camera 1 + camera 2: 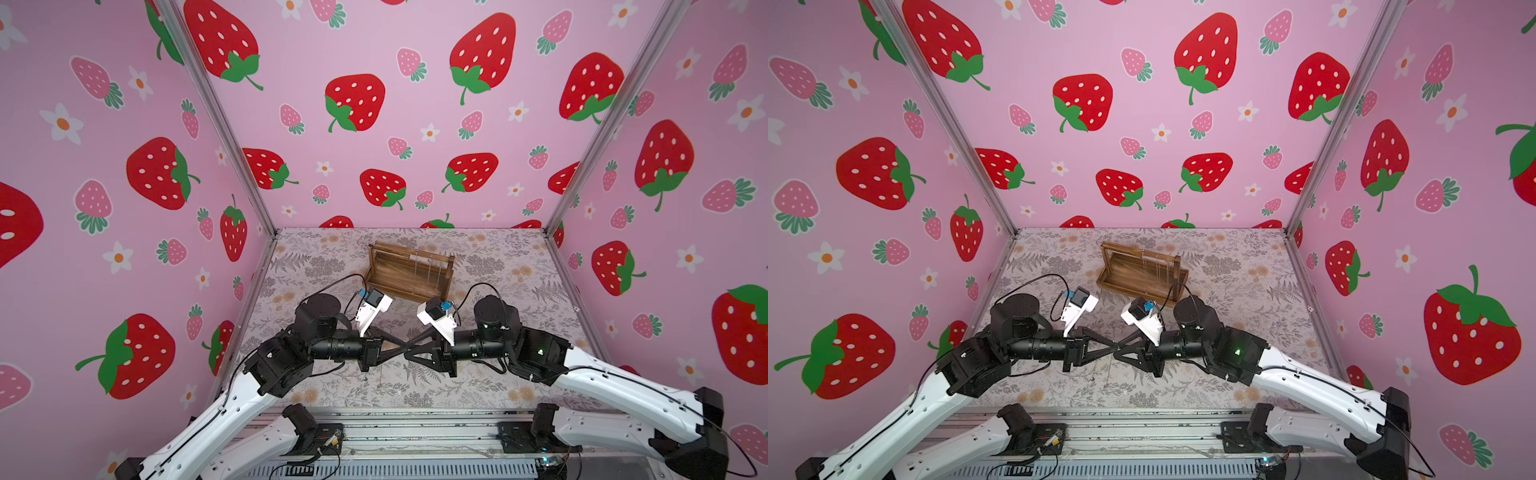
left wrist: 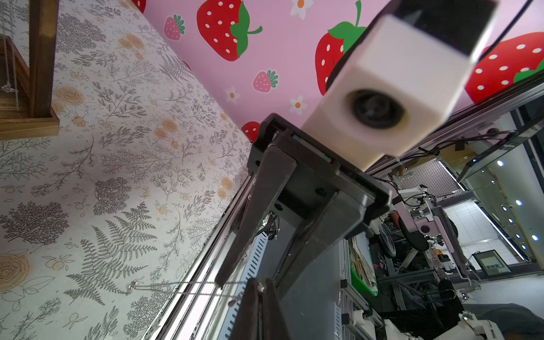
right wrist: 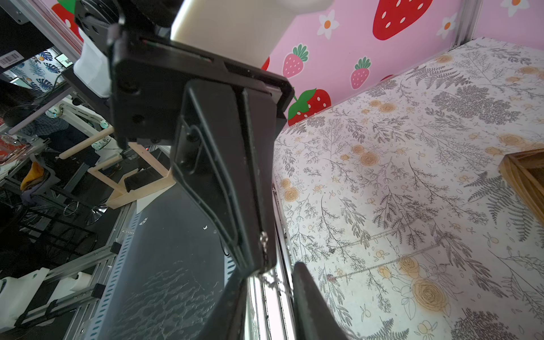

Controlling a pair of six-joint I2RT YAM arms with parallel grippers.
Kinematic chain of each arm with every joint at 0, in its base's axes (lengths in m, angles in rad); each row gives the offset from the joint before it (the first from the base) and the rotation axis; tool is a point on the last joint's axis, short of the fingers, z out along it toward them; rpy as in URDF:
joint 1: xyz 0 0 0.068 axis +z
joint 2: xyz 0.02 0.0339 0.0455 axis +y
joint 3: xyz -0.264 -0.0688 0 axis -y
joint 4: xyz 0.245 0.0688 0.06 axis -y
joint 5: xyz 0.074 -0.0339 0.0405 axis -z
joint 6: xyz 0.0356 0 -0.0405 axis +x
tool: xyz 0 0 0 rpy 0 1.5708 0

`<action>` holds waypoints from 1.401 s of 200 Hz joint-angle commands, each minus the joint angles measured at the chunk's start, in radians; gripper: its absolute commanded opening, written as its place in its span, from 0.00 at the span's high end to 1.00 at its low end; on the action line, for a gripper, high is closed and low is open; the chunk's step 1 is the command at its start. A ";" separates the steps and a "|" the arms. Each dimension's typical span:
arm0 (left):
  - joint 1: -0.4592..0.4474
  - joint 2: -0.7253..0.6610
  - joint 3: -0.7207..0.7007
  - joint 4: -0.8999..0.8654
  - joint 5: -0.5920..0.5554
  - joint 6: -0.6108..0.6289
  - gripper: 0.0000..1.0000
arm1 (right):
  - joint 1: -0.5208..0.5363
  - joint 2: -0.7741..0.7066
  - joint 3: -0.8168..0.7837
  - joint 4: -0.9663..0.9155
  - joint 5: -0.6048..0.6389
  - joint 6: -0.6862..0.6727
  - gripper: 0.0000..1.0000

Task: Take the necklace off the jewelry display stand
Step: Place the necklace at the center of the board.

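The necklace (image 2: 182, 284) hangs clear of the jewelry display stand (image 1: 409, 270), above the counter (image 1: 498, 353), pinched in the tightly closed left end effector (image 3: 259, 259), while the part-open right end effector (image 2: 248, 282) straddles its chain, so removal looks done and what comes next is probably a handover to the right end effector.

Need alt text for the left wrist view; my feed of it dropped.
The left gripper, fingers shut, pinches a thin silver necklace whose chain trails over the floral table. The right gripper faces it, fingers apart with the chain between them. The jewelry display stand's corner shows, a second necklace hanging on it.
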 commanded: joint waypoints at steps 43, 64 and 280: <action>-0.009 0.005 0.032 -0.033 -0.006 0.017 1.00 | 0.004 0.009 0.008 0.066 -0.020 0.022 0.72; -0.008 0.000 0.035 -0.040 -0.010 0.019 1.00 | 0.004 0.015 0.005 0.068 -0.022 0.025 0.72; -0.008 0.002 0.056 -0.071 -0.036 0.040 1.00 | 0.021 0.029 -0.032 0.079 -0.056 0.040 0.67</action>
